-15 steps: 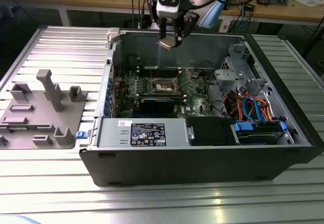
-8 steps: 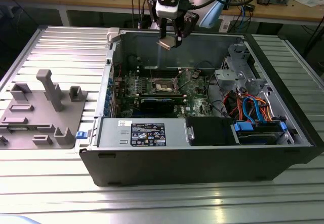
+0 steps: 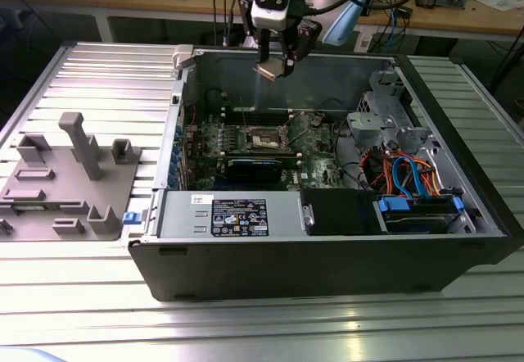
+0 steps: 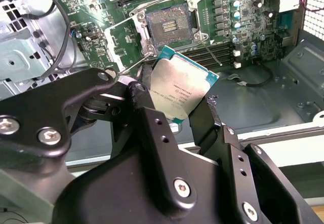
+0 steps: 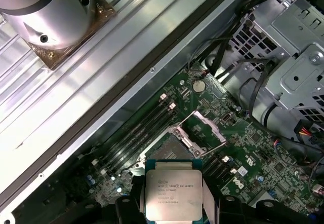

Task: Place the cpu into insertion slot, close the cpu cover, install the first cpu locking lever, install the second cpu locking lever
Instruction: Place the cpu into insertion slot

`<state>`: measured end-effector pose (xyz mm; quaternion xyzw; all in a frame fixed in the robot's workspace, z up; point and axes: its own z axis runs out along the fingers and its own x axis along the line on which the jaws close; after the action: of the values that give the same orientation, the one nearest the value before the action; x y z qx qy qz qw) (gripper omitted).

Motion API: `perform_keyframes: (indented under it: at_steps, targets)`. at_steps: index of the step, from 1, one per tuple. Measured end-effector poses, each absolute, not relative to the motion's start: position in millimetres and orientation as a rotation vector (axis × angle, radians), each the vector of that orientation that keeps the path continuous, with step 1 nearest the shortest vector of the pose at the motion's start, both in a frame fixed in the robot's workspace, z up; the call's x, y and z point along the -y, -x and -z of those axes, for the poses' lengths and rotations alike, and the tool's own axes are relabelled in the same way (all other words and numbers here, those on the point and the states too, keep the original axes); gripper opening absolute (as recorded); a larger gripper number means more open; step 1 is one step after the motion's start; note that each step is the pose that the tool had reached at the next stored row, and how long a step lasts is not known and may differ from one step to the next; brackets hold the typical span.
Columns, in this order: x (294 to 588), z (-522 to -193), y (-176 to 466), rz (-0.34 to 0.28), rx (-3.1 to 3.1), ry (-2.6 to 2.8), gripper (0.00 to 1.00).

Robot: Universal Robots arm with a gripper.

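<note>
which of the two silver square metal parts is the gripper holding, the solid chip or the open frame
The solid pale silver-grey cpu, clamped in the gripper. The thin, open-windowed silver cpu cover stands tilted open on the green motherboard.

A ribbed metal table (image 3: 246, 329) is occupied by an open case (image 3: 327, 265) and, at the exterior view's left, a grey fixture (image 3: 70, 183).

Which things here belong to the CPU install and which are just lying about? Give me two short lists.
Belongs to the job:
cpu, clamped in the gripper above the open case
empty cpu socket
cpu cover, swung open
locking lever, unlatched

Just lying about:
grey fixture tray beside the case
power supply
orange and blue cables
coin cell battery
</note>
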<state>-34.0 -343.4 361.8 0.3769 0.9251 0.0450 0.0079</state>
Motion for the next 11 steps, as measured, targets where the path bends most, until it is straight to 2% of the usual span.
perform_keyframes:
  at_steps: [11]
  targets:
    - [343.4, -361.7, 34.0, -0.139, -2.826, -1.317, 0.54]
